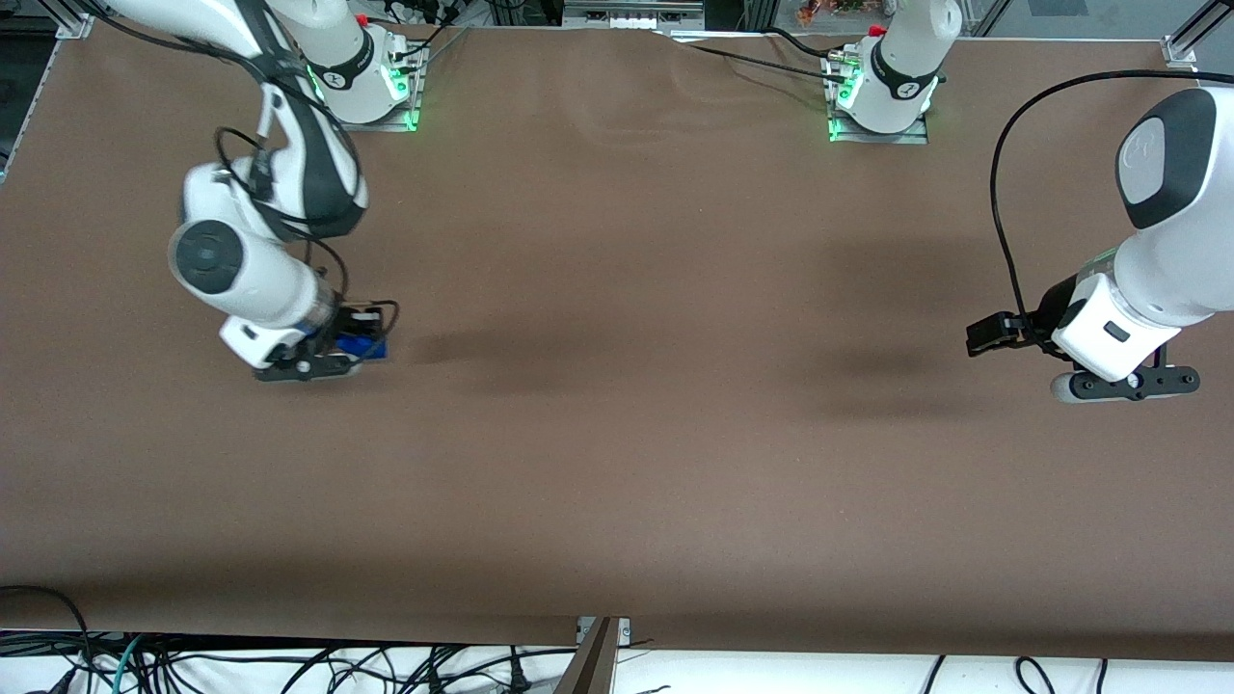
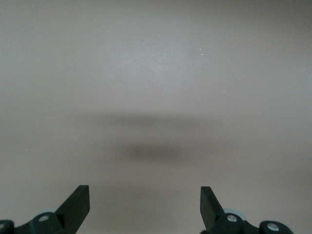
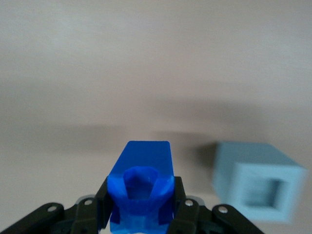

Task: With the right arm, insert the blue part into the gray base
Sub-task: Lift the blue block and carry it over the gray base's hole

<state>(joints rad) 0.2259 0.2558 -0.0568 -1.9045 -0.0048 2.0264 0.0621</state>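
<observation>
Blue part [image 3: 141,187] sits pinched in the right arm's gripper [image 3: 141,214], seemingly lifted, beside the gray base [image 3: 261,183]

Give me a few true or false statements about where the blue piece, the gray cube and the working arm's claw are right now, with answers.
1. The small deep-blue plastic piece sits between the fingers of the black two-finger claw. True.
2. The blue piece is already in the light gray plastic cube. False: the cube's square recess is empty and the piece is apart from it.
3. The claw is toward the working arm's end of the brown table. True.
4. The cube is stacked on the blue piece. False: it lies beside it.
</observation>
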